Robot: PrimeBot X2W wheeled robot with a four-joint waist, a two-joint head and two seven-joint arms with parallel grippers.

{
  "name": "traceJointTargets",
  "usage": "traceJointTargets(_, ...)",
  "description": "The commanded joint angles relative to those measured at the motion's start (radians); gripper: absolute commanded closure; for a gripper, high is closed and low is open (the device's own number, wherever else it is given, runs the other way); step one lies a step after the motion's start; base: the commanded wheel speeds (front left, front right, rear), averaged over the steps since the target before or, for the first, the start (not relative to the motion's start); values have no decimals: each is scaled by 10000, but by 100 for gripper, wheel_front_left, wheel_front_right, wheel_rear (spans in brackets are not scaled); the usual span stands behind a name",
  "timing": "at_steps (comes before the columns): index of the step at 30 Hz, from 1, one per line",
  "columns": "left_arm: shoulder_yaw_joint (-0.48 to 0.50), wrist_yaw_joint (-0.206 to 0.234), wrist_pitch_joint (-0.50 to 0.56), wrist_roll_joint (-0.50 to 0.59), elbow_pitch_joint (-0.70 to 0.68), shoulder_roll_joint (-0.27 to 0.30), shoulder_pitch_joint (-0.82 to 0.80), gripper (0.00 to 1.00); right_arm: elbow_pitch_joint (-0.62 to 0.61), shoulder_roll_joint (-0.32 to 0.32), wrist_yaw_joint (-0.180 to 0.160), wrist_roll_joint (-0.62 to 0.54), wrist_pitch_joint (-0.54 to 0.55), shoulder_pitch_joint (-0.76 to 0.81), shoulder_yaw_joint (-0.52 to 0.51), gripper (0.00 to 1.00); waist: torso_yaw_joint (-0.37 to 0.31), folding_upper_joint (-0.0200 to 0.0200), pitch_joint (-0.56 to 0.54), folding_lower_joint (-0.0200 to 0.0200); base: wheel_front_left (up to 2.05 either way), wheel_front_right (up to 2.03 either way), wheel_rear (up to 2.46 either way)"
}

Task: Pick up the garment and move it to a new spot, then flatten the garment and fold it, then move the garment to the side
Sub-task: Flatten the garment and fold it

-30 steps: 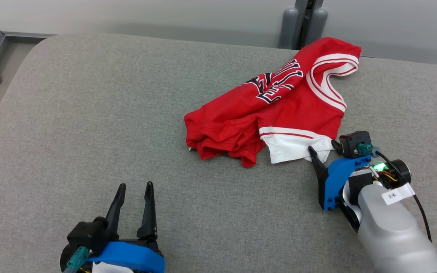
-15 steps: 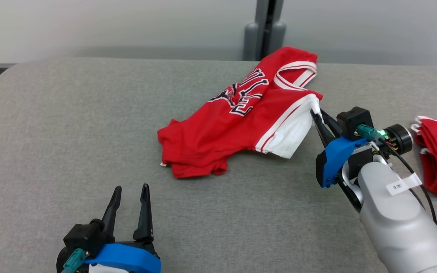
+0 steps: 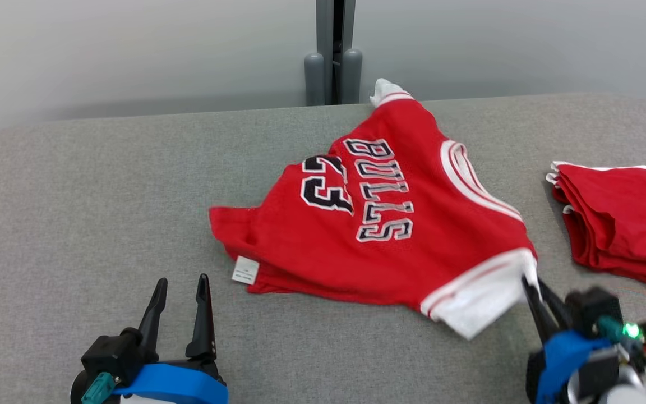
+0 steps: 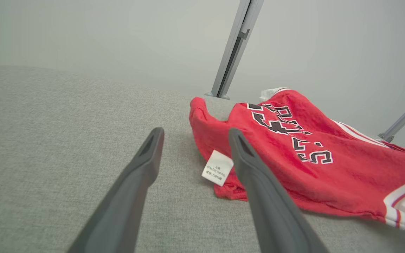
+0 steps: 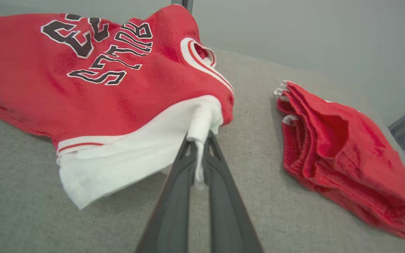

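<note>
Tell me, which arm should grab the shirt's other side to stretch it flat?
Left, probably. The right claw is shut on the white sleeve of the shirt; the left claw is open and nearest the hem corner with the white tag.

The head camera looks forward and down from above the near edge of the padded table (image 3: 104, 196), taking in its far edge and the whole jersey (image 3: 379, 224). The left wrist camera sits low, facing along the left gripper (image 4: 195, 130) at the jersey's label corner. The right wrist camera, closest of all, faces the gripped white sleeve. It shares the folded red stack (image 3: 620, 219) with the head view.
</note>
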Motion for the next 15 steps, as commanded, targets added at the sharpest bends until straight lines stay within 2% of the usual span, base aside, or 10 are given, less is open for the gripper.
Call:
traceJointTargets(1,28,25,15,-53,-57,90,-7,0,-309,130,1,-193,62,429,-148,100,-15,0,18,1,0,0,0)
traceJointTargets(3,43,55,44,-39,-78,127,9,0,-711,435,-1,-274,149,1139,-284,100,-79,0,35,1,0,0,0)
traceJointTargets(4,39,68,50,-49,-83,135,18,0,-813,572,1,-212,144,1364,-363,71,-104,0,37,1,0,0,0)
traceJointTargets(6,10,71,66,-56,-73,147,5,0,-928,697,-1,-302,164,1689,-507,0,-130,0,10,1,0,0,0)
traceJointTargets(15,-6,58,169,-194,85,204,94,0,-2049,1046,1,31,-278,1546,-1079,0,-303,0,-389,1,0,0,0)
